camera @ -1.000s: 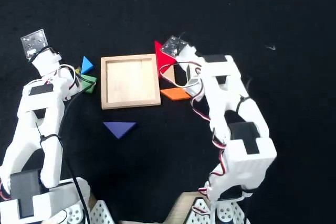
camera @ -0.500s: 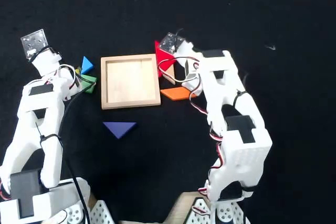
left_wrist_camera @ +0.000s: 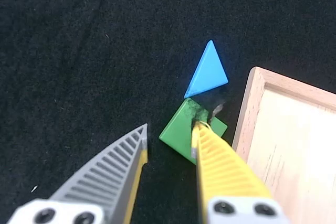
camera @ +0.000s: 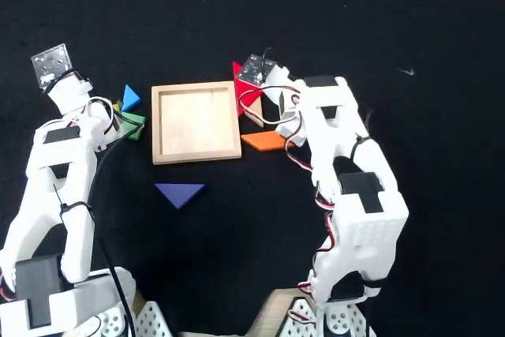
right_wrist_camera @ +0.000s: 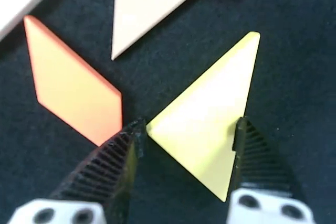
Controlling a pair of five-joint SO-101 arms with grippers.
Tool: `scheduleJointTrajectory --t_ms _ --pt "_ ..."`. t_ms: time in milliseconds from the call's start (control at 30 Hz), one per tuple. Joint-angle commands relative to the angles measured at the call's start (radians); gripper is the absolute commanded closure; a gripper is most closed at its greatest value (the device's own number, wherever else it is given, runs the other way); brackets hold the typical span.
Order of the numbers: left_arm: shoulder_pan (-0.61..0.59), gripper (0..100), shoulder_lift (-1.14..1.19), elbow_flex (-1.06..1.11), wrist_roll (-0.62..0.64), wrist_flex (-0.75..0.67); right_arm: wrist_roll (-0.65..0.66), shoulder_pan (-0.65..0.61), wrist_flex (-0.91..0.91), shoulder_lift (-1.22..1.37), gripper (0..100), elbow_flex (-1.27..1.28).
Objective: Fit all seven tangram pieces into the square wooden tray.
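Looks like a pick of the yellow triangle (right_wrist_camera: 205,129), lying just right of the square wooden tray (camera: 156,124). Left of the tray, leave the left end effector (left_wrist_camera: 170,129) parked above the green piece (left_wrist_camera: 178,135) and the blue triangle (left_wrist_camera: 208,72), to avoid nudging either. Right of the tray, lower the right end effector (right_wrist_camera: 189,124) fully to the surface (camera: 442,155) before closing. Squeeze across two edges of the yellow triangle rather than a corner, then lift straight up to spare the orange parallelogram (right_wrist_camera: 71,93) just beside it and the bare-wood triangle (right_wrist_camera: 144,9) near it.

As for the left arm: stands folded left of the tray, end effector released and holding nothing. As for the right arm: leans in over the pieces right of the tray, wrist pitched down, end effector spread astride the yellow triangle, apparently not yet gripping.
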Motion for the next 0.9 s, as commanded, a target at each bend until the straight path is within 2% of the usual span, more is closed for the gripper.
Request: scheduleJointTrajectory --t_ms 0,400,700,867 --pt "0.008 85 -0.008 -0.004 -0.002 -0.015 0.046 0.015 0.025 0.025 75.1 -0.031" --pt "0.008 85 -0.008 -0.004 -0.002 -0.015 0.054 0.017 0.229 0.208 75.0 -0.312" --pt "0.008 85 -0.008 -0.004 -0.002 -0.015 0.077 0.094 0.222 0.225 75.1 -0.354" --pt "0.008 85 -0.008 -0.004 -0.002 -0.015 0.089 0.092 0.222 0.225 74.9 -0.352"
